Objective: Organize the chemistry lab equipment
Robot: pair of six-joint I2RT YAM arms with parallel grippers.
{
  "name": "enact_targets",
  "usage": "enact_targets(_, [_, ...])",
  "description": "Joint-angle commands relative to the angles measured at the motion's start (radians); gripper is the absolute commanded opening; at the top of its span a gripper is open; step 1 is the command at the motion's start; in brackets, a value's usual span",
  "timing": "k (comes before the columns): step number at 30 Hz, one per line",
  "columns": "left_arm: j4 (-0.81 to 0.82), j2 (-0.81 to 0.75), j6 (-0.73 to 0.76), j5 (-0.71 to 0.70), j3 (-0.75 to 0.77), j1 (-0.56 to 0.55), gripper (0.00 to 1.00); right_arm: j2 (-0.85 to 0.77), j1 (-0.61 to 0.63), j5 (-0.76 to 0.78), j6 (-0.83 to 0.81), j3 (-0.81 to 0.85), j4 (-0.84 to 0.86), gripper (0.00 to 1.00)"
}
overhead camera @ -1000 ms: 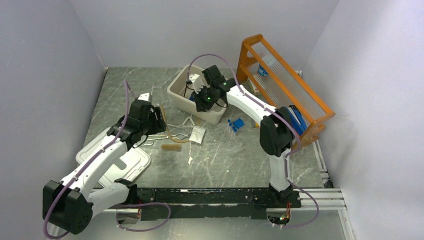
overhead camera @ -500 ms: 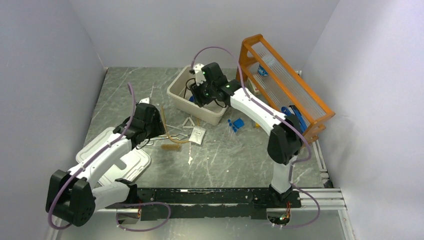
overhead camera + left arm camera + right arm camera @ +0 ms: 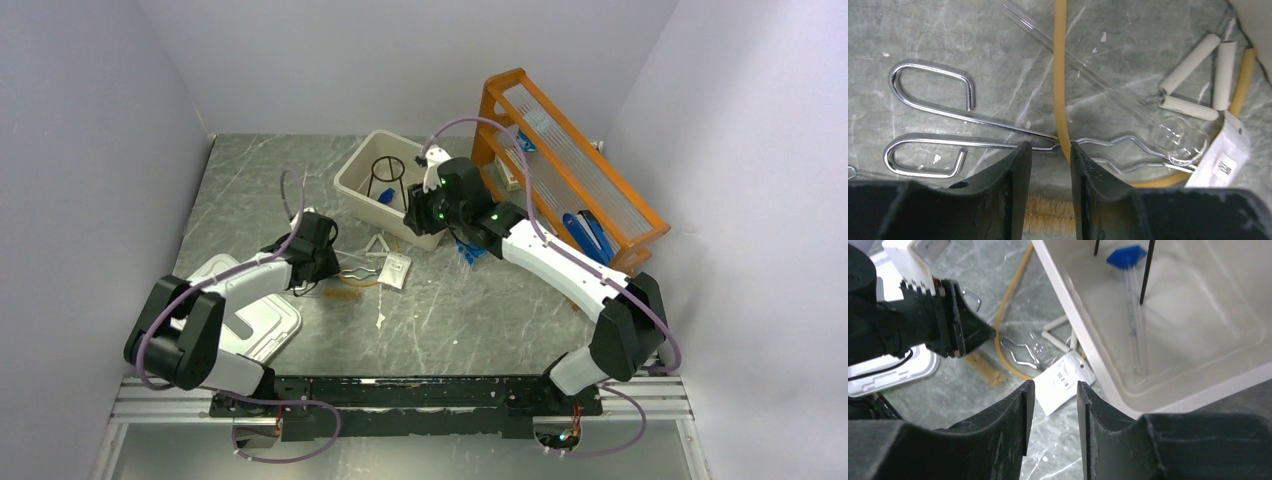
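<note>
I count one tripod ring, one white triangle, one metal tongs, one brush, one tan rubber tube, one white packet and one beige tub.

No text can be read; the print on the white packet is too blurred.

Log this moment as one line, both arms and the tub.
left tool open, above chrome wire tongs | right tool open, empty, by beige plastic tub | tub holds black wire tripod ring, blue-capped glass tube
</note>
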Motion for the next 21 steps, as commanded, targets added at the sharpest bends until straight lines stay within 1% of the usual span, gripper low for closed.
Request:
enact_targets(1, [0.079,0.057,-0.013,-0.080,0.048,-0.020,0.37,-0.037,0.008,-0.012,0.050,-0.068,0.042,0.39])
enact_targets(6, [0.099,0.113,-0.002,-0.101,0.066,-0.029,0.32,-0.053,0.009,-0.004,0.047,-0.098,0.037,0.38])
enact_targets(9, [0.078,0.134,0.004,-0.112,0.086,-0.035,0.30,-0.058,0.009,-0.005,0.046,-0.104,0.039,0.37])
enact_targets(18, [0.046,0.085,0.024,-0.141,0.103,-0.046,0.33,-0.052,0.008,-0.010,0.046,-0.110,0.047,0.37])
enact_targets(21, [0.046,0.103,0.050,-0.151,0.124,-0.046,0.25,-0.052,0.009,-0.007,0.045,-0.114,0.051,0.35])
